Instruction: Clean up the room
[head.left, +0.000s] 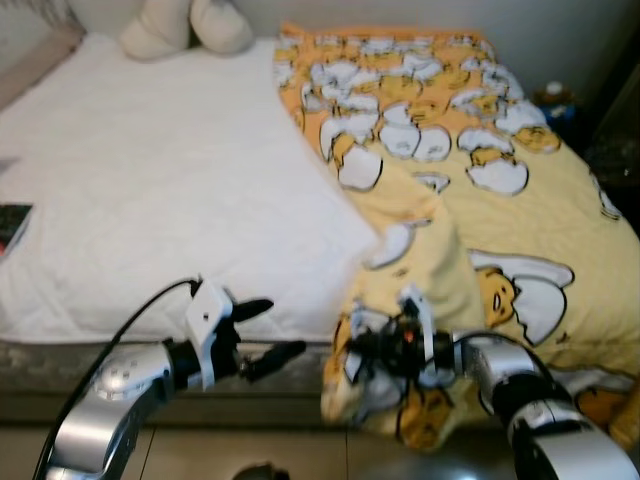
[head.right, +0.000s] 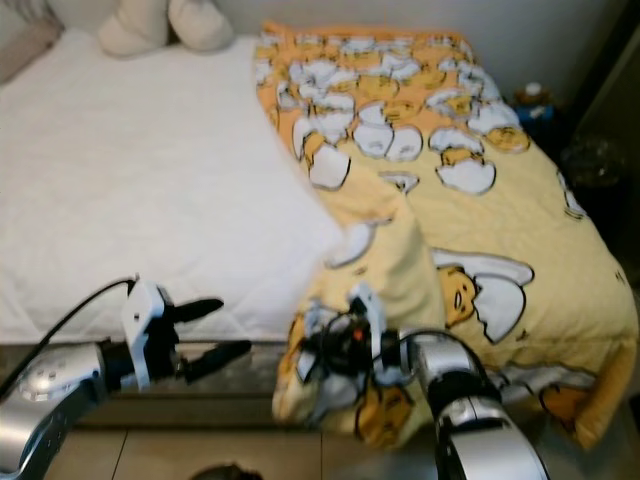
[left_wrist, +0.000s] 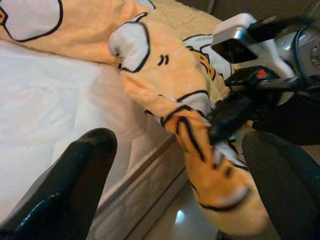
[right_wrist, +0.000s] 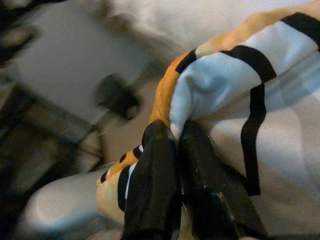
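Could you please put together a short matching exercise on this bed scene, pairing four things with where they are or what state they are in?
Things:
1. left gripper
2. right gripper
3. blanket
4. pillows

States or places:
A. at the head of the bed, cream coloured
B. open, holding nothing, by the bed's foot edge
C. shut on a corner of fabric
D. yellow with an egg pattern, covering the bed's right half

Pairs: 1-B, 2-C, 3-D, 4-A

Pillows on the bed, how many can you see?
3: two cream pillows at the head of the bed, side by side, one left of the other, and another in the far left corner. The blanket may hide more.
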